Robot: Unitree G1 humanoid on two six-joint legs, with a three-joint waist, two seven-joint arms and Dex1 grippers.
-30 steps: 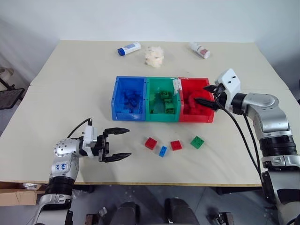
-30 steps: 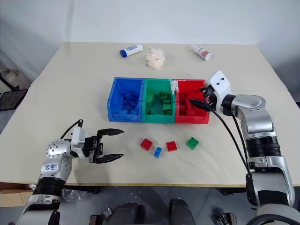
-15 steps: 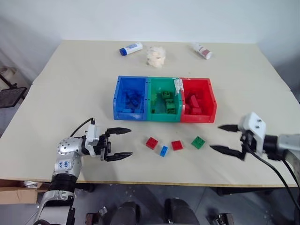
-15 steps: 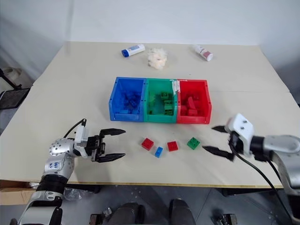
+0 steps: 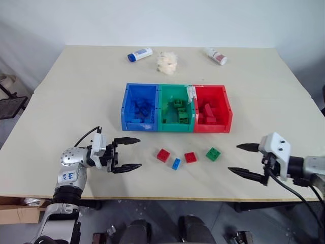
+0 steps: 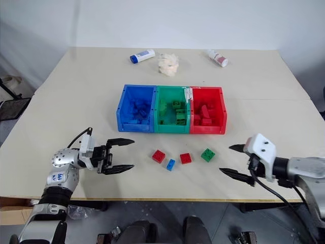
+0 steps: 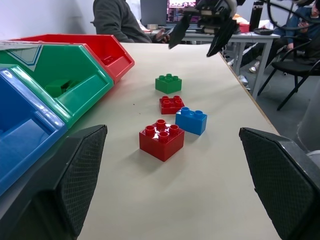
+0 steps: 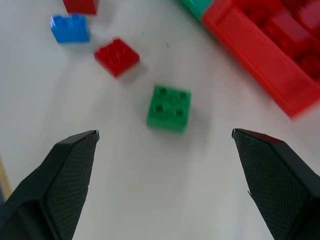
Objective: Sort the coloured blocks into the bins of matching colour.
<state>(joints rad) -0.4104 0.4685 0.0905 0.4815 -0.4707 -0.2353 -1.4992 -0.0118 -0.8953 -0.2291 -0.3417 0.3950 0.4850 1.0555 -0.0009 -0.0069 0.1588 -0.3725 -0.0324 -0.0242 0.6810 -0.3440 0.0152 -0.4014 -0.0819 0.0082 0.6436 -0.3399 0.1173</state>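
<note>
three bins (image 5: 176, 108), four loose blocks (image 5: 190, 157)

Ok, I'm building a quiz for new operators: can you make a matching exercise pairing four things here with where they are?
Things:
1. green block
2. fluffy wad
3. green bin
4. left gripper

Places:
A. between the blue and red bins
B. between two white bottles at the table's far side
C. open, near the loose red block
D. loose on the table, in front of the red bin

Pairs: 1-D, 2-B, 3-A, 4-C
</note>
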